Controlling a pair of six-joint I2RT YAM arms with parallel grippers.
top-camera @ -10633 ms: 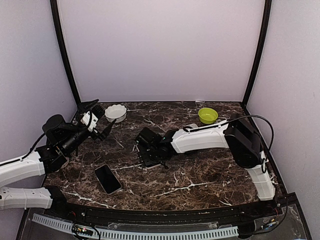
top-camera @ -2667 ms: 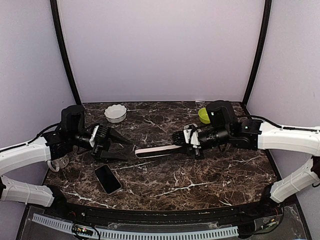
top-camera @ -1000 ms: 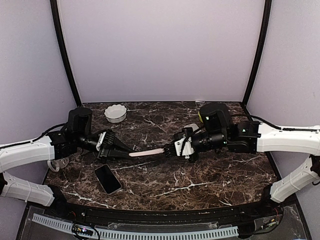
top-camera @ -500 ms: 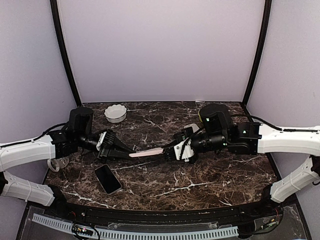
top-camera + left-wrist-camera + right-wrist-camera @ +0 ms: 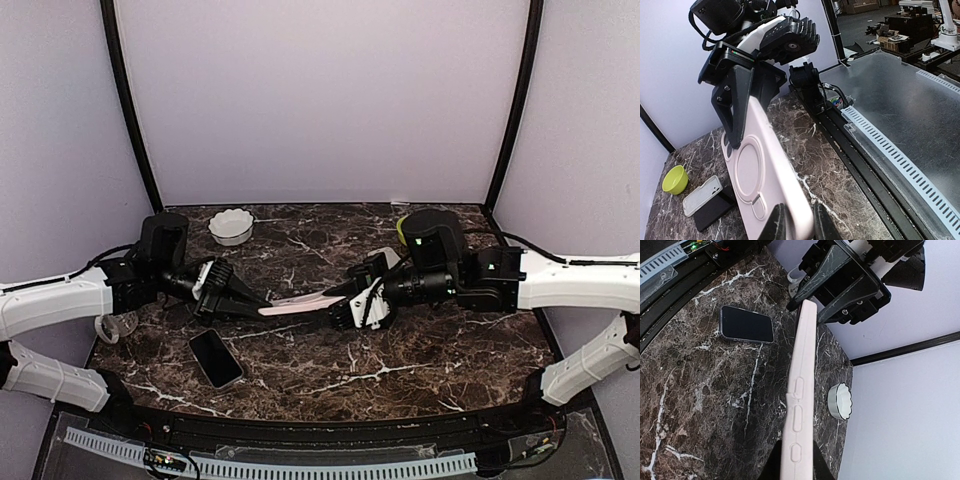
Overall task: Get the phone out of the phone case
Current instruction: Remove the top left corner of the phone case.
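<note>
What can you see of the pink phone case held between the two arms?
The pink phone case is pale, matte and rubbery-looking. Its back shows a ring with a small loop mark below; one long edge carries three raised buttons. It is held off the marble table, one end clamped by the left tool, the other by the right tool. Whether a phone is inside cannot be told.

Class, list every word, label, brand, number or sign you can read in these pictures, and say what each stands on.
None can be read.
The pink phone case shows only a moulded ring and a small loop, no lettering.
The loose phone has a dark, blank screen.
The boxes in the room behind, seen in the left wrist view, are too blurred to read.
</note>
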